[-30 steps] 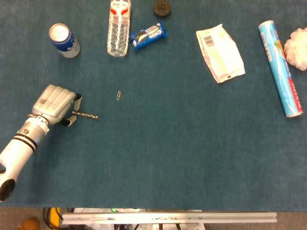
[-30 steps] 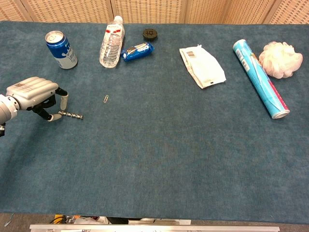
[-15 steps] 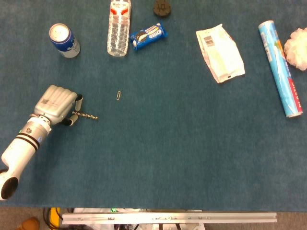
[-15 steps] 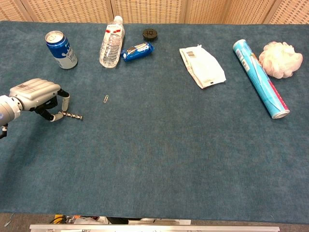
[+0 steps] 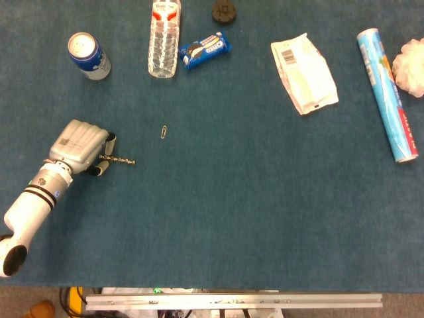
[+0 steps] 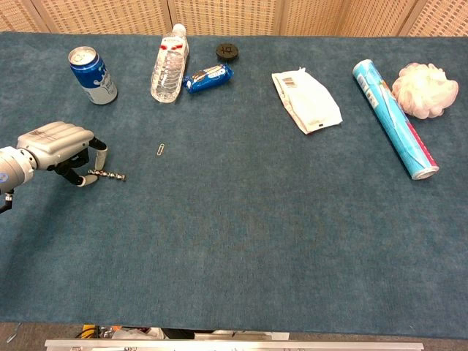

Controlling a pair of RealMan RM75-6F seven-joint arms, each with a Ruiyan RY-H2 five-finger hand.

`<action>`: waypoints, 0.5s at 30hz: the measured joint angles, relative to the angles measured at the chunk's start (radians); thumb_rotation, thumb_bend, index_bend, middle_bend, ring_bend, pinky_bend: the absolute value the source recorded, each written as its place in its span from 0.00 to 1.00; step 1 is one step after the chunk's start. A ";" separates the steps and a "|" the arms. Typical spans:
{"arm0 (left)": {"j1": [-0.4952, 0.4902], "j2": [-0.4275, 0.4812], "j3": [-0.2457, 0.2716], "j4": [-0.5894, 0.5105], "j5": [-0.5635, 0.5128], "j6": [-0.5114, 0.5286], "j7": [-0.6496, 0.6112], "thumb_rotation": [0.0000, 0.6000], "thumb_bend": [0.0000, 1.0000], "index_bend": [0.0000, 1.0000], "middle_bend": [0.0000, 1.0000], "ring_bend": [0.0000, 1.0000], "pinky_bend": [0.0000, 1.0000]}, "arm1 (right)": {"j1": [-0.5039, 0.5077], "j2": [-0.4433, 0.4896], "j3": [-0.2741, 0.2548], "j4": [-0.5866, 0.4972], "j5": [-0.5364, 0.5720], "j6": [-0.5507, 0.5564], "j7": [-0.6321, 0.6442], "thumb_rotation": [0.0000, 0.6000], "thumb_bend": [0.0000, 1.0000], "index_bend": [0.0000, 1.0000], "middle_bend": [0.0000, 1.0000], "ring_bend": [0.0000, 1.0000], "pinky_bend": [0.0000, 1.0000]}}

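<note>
My left hand hovers low over the table's left side, knuckles up, fingers curled downward. A short twisted metal drill bit lies flat on the blue cloth just right of it. The bit's near end sits between a finger and the thumb, which stand apart on either side of it. I see no firm grip on the bit. A small paper clip lies a little farther right. My right hand appears in neither view.
Along the far edge stand a blue can, a lying water bottle, a cookie pack and a black knob. A white pouch, a blue tube and a white puff lie right.
My left hand has shifted slightly right and toward the near side, so its fingers now straddle the bit's near end more closely. The bit has stayed in place.
</note>
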State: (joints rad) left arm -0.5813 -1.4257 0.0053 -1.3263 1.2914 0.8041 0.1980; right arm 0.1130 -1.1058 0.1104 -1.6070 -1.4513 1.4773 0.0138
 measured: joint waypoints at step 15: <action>-0.004 -0.003 0.005 0.003 -0.027 -0.015 0.006 1.00 0.40 0.53 0.95 0.95 1.00 | -0.009 -0.001 0.002 0.008 -0.006 0.015 0.009 1.00 0.26 0.40 0.39 0.37 0.55</action>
State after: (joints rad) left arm -0.5856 -1.4289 0.0100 -1.3234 1.2645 0.7893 0.2035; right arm 0.1039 -1.1067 0.1123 -1.5992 -1.4570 1.4925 0.0224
